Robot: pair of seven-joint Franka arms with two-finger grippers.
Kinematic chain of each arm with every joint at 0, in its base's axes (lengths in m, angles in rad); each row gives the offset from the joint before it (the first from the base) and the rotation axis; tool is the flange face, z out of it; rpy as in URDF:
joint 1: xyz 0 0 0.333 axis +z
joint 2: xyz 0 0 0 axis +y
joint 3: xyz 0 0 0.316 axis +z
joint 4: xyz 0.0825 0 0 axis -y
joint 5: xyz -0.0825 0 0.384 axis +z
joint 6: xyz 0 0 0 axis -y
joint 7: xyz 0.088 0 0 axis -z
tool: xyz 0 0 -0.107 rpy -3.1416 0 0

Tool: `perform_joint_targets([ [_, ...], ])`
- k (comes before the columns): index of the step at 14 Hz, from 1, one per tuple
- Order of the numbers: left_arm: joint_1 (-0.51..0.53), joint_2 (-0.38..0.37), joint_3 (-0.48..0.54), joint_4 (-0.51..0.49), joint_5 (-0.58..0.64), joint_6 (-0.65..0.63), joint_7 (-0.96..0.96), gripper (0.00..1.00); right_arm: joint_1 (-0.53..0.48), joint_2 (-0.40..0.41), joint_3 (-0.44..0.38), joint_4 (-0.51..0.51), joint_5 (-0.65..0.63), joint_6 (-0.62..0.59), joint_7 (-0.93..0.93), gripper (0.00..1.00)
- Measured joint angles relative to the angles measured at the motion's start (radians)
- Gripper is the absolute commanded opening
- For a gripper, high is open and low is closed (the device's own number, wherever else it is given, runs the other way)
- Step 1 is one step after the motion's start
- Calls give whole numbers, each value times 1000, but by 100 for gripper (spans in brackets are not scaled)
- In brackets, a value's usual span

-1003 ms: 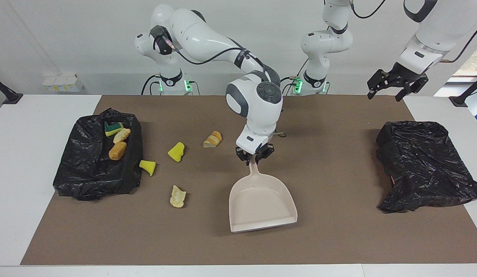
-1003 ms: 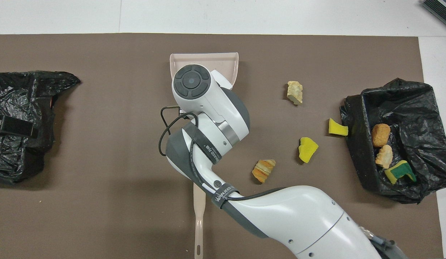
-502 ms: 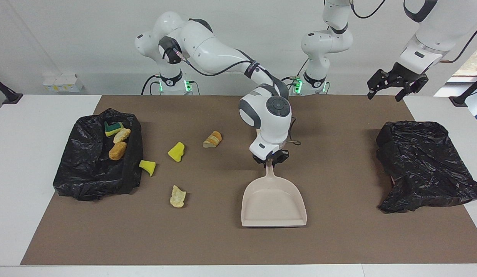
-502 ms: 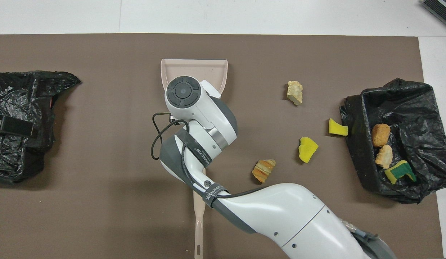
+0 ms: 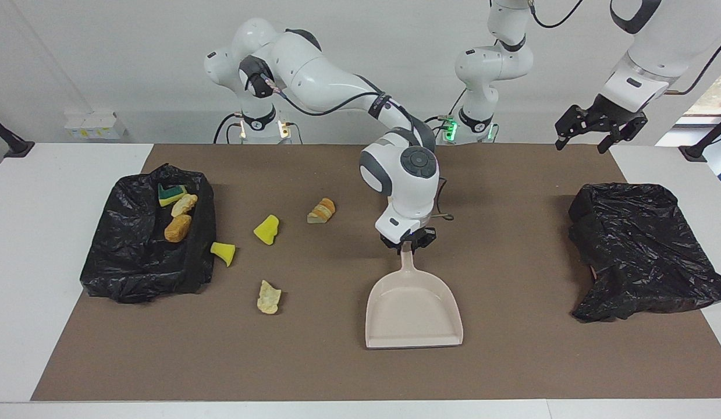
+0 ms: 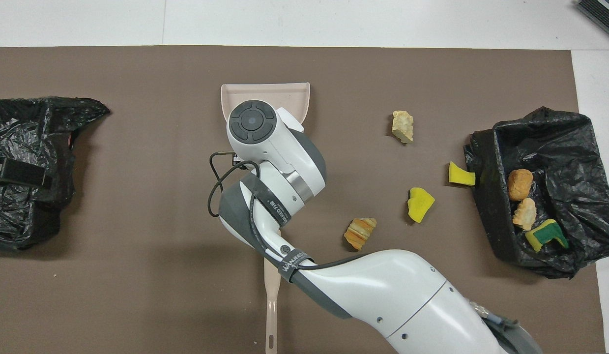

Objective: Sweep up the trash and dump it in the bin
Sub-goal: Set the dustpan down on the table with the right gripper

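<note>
Your right gripper (image 5: 408, 242) points straight down from a bent wrist, fingers opening around the handle of the beige plastic dustpan (image 5: 414, 311), whose pan lies flat on the brown mat (image 5: 511, 361) just below the fingertips. Your left gripper (image 5: 600, 128) waits raised, fingers spread and empty. Count seven trash pieces: four loose on the mat toward the right arm's end from the fingers, three inside the black-lined bin (image 5: 133, 262). A second black bag (image 5: 639, 250) lies under your left gripper.
</note>
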Motion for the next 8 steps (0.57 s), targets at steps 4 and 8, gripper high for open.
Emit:
perform_joint_targets([
  [4, 0, 0, 0, 0, 0, 0, 0, 100, 3, -113, 12, 15, 8, -137, 0, 74],
  [8, 0, 0, 0, 0, 0, 0, 0, 100, 9, -299, 26, -97, 113, -231, 1, 100],
])
